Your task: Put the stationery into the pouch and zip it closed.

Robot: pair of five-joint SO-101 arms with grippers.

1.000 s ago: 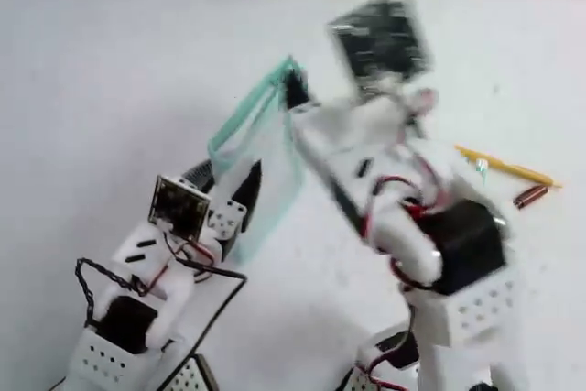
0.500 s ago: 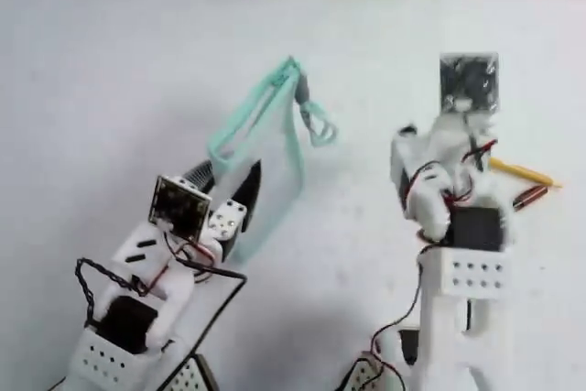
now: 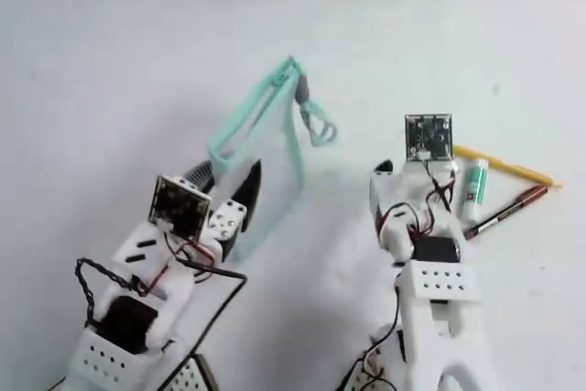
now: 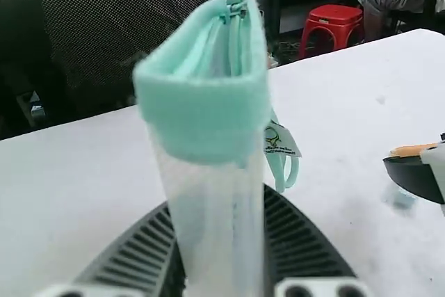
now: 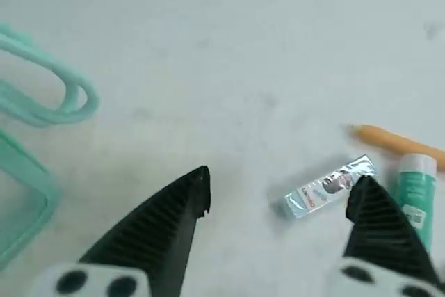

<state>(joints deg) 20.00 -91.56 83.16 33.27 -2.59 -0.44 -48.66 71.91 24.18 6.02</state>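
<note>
A clear pouch (image 3: 261, 148) with mint trim stands tilted on the table, its mouth (image 4: 208, 102) unzipped and its loop strap (image 3: 318, 125) hanging at the far end. My left gripper (image 4: 219, 241) is shut on the pouch's lower edge. To the right of the pouch my right gripper (image 5: 281, 184) hovers open over bare table, with a small silver tube (image 5: 330, 187) lying by one fingertip. A green-capped glue stick (image 3: 474, 185), a yellow pencil (image 3: 504, 167) and a dark red pen (image 3: 508, 208) lie just right of that arm.
White table (image 3: 110, 70) with free room on the left and far side. The far edge meets a dark background. Cables (image 3: 101, 276) trail by the left arm's base. A red stool (image 4: 334, 22) stands beyond the table.
The right arm swung away from the pouch's mouth to the right, then drew back and down beside the stationery. The pouch and left arm stayed put.
</note>
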